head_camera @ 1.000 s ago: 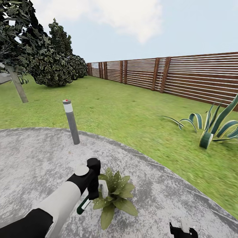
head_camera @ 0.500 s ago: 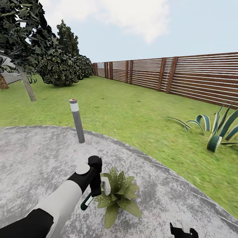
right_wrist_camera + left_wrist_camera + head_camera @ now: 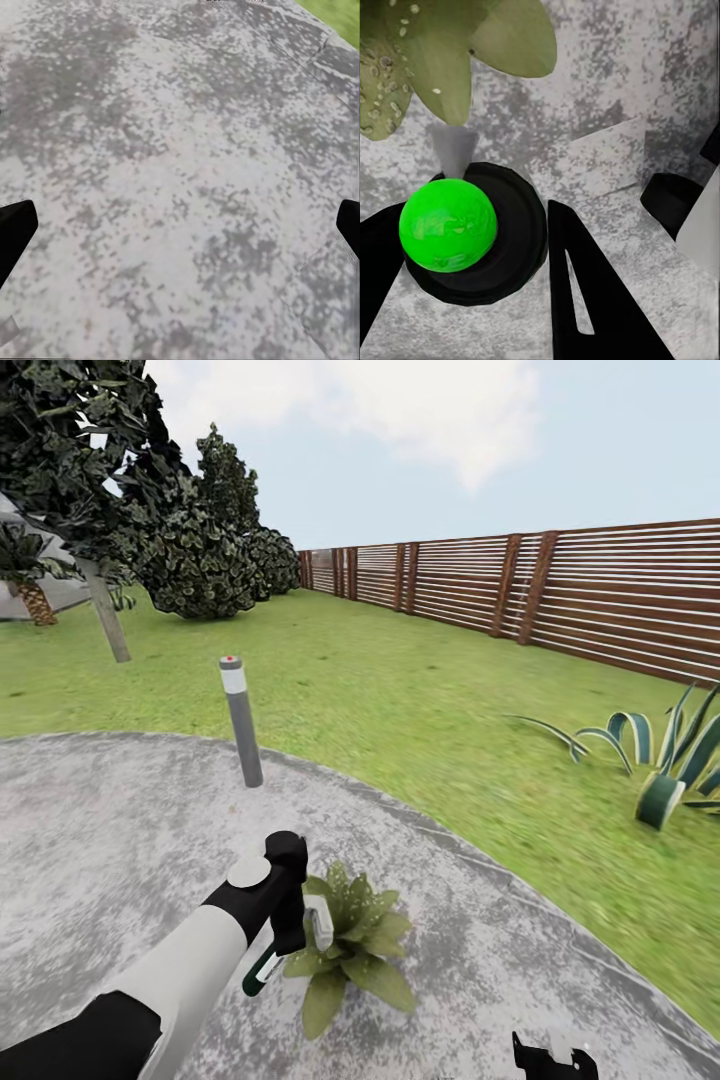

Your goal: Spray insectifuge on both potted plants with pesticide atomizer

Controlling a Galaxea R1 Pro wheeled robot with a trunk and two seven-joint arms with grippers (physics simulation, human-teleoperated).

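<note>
On the round grey patio (image 3: 110,850), my left gripper (image 3: 287,943) is shut on the pesticide atomizer (image 3: 262,970), a dark green bottle whose white spray head (image 3: 319,922) sits right against a potted plant (image 3: 352,950). That plant is a low rosette of speckled green leaves, and its pot is hidden beneath them. In the left wrist view the atomizer (image 3: 448,225) shows a bright green round part in a black ring between my dark fingers (image 3: 585,300), with the plant's leaves (image 3: 442,52) just beyond. My right gripper (image 3: 550,1057) hangs open low over bare paving (image 3: 180,172).
A grey bollard light (image 3: 243,720) stands at the patio's far edge. Green lawn (image 3: 400,690) stretches to a brown slatted fence (image 3: 600,600). A striped agave (image 3: 665,765) grows at the right, and dark trees (image 3: 150,510) stand at the left.
The camera has swung a little to the left, so the bollard, fence and agave sit further right. The left gripper still holds the atomizer at the plant.
</note>
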